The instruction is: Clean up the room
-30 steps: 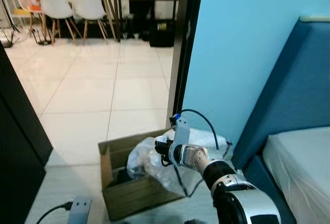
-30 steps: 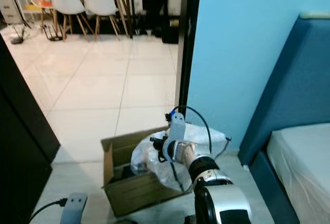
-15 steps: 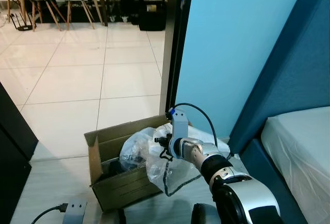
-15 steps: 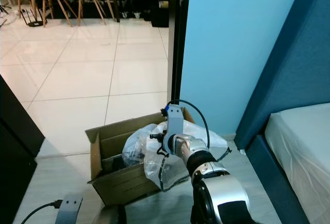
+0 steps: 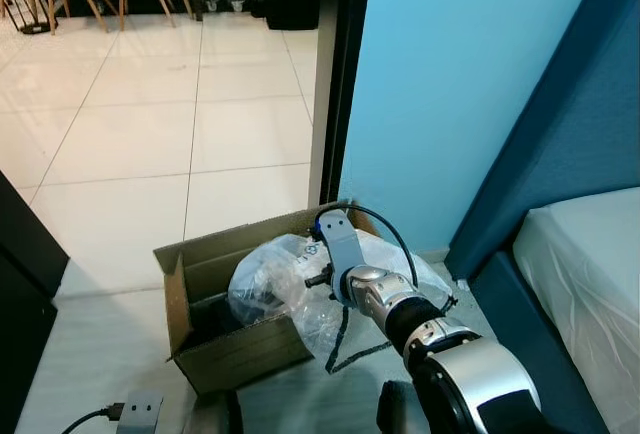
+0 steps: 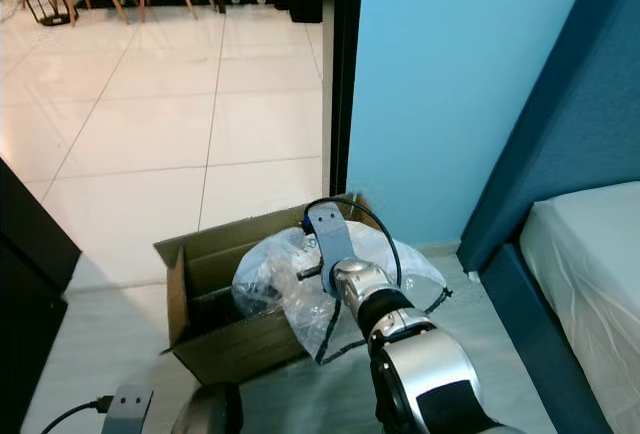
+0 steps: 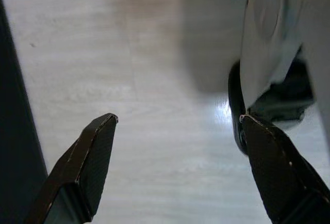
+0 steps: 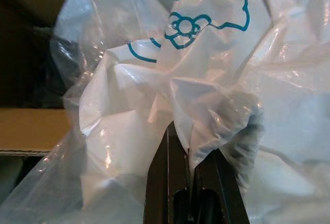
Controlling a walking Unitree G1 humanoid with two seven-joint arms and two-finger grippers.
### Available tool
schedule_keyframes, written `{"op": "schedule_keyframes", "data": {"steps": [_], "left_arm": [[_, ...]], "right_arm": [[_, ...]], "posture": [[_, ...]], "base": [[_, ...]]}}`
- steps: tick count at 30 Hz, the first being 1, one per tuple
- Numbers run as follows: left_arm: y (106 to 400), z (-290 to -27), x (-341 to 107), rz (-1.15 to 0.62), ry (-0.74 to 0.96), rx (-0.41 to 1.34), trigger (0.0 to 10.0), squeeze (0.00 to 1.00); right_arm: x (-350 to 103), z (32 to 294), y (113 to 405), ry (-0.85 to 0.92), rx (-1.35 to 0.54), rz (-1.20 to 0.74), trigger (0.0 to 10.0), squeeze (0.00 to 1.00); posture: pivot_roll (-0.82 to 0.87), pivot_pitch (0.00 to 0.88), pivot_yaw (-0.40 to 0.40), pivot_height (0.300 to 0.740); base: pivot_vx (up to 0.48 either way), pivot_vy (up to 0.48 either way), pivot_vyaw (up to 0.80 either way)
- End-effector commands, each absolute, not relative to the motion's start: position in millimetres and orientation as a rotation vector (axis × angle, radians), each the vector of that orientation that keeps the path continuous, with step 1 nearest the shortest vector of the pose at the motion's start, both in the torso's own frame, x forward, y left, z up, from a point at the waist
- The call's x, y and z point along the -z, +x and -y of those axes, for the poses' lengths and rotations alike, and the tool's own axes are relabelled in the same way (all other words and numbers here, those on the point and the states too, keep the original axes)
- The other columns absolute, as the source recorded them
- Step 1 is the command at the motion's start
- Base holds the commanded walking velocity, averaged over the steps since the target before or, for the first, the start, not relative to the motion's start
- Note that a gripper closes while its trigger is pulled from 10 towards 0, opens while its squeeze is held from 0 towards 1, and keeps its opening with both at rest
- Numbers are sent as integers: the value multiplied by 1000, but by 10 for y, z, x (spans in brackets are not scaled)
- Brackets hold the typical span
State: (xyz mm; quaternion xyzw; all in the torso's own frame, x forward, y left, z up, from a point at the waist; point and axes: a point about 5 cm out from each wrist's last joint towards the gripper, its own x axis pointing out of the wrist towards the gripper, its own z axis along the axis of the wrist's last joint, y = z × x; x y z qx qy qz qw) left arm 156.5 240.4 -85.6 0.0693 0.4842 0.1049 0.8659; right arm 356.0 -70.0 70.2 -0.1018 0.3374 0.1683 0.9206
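Crumpled plastic bags (image 5: 285, 284) fill most of the cardboard box (image 5: 235, 354), leaving a dark gap at its left end. The blue wall (image 5: 450, 84) and bed frame (image 5: 520, 344) close in the right; tiled floor (image 5: 150, 144) lies open beyond.

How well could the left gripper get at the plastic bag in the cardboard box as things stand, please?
Probably not readily. The left gripper hangs open over bare floor, apart from the cardboard box. The right gripper is already pinching the plastic bag.

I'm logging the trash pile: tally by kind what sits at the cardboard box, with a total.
Cardboard box: 1
Clear plastic bags: 1 bunch, pinched by the right gripper; separate bags cannot be told apart
Total: 2
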Motion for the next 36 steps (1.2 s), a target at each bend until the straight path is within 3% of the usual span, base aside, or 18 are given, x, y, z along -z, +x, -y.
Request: {"op": "schedule_keyframes", "data": {"steps": [1,3,6,11,14,20,25,32,36], "left_arm": [[1478,-2433,882,-1029,132,-240,10000,0],[1389,-2473,898,-1024,125,-262,10000,0],[1347,-2491,905,-1023,122,-271,10000,0],[1004,-2642,938,-1022,137,-315,10000,0],[933,-2673,940,-1023,144,-323,10000,0],[491,-3216,527,-825,196,-346,10000,0],[483,-3262,365,-780,218,-331,10000,0],[497,-3171,306,-748,212,-286,10000,0],[508,-3122,311,-752,198,-287,10000,0]], "right_arm": [[-625,708,3511,-245,-342,-724,10000,0],[-580,639,3467,-265,-355,-724,10000,0],[-559,610,3447,-273,-360,-724,10000,0],[-601,426,3441,-226,-377,-636,10000,0],[-621,406,3450,-218,-379,-620,10000,0],[-797,397,3566,-181,-369,-517,10000,0],[-964,468,3683,-130,-331,-447,10000,0],[-1523,572,3963,150,-319,-307,10000,0],[-1698,546,4014,223,-359,-253,10000,0]], "posture": [[167,221,-71,530],[218,266,-74,530],[218,266,-74,530],[317,374,-46,530],[321,379,-43,530],[354,452,-19,530],[368,478,-12,530],[345,496,-22,520],[341,494,-25,510]], "base": [[0,0,0],[0,0,0],[0,0,0],[0,0,0],[0,0,0],[0,0,0],[0,0,0],[0,0,0],[0,0,0]]}}
